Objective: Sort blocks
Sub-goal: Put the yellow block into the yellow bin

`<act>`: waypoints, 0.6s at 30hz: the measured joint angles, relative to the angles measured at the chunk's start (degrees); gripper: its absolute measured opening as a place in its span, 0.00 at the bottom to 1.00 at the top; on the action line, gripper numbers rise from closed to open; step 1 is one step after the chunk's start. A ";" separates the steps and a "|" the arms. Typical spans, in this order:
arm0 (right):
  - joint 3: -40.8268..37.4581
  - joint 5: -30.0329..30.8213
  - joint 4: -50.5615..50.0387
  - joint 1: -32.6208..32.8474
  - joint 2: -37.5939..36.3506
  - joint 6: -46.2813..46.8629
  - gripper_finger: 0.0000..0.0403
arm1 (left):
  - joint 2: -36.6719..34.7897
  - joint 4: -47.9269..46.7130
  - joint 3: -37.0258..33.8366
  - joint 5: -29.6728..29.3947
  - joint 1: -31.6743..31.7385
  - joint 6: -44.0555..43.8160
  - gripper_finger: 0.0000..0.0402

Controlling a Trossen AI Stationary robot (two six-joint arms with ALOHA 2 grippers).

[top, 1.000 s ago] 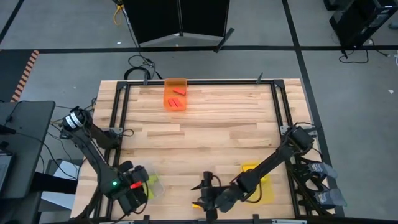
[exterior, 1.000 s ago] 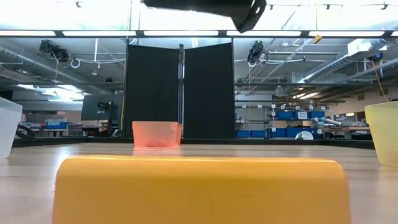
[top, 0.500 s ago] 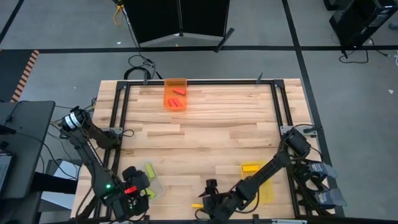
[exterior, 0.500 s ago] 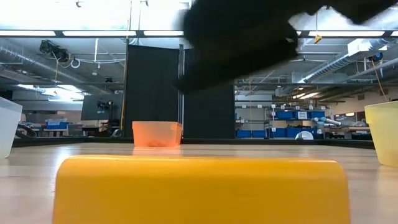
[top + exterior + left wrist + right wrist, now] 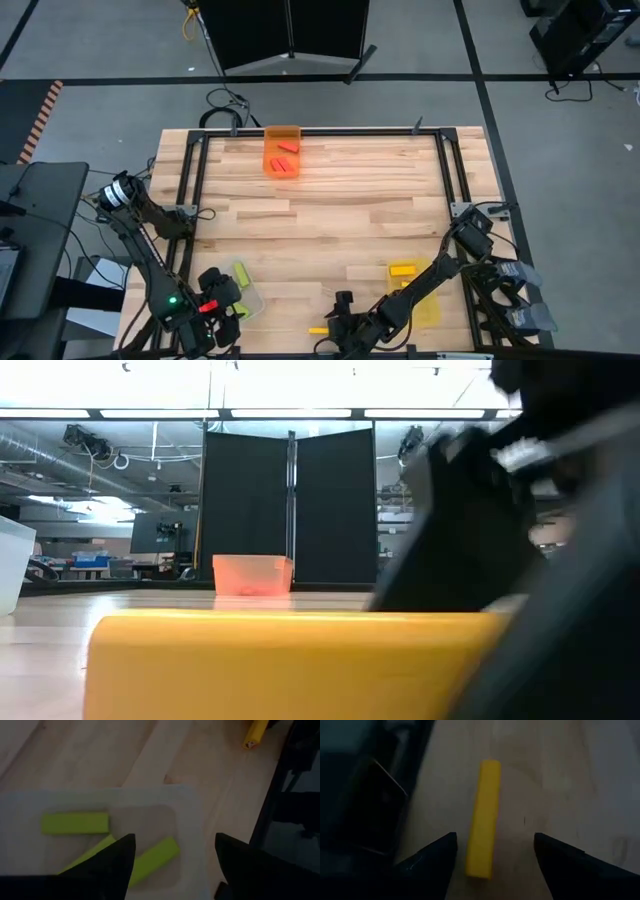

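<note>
A yellow block (image 5: 484, 817) lies flat on the table near its near edge (image 5: 318, 329); it fills the low view's foreground (image 5: 300, 665). My right gripper (image 5: 495, 865) is open just above it, one finger on either side, touching nothing; it shows dark in the low view (image 5: 520, 560). My left gripper (image 5: 175, 865) is open above the clear bin (image 5: 190, 820), which holds lime green blocks (image 5: 75, 822). Red blocks (image 5: 287, 148) lie in the orange bin (image 5: 282, 165). Another yellow block (image 5: 402, 270) sits at the yellow bin (image 5: 430, 308).
The orange bin (image 5: 253, 575) stands at the table's far edge, the clear bin (image 5: 245, 295) near the left corner, and the yellow bin near the right. Bare wood lies between them. A black frame rail (image 5: 320, 131) borders the table.
My right gripper has moved toward the table's near edge and come down over the yellow block, entering the low view from above. My left gripper has drawn back toward the near left corner, uncovering the clear bin and a lime green block in it.
</note>
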 joint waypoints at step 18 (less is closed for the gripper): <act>-0.14 2.76 -2.50 -0.46 -3.31 -6.13 0.18 | 0.01 2.74 0.00 -6.09 0.04 1.70 0.70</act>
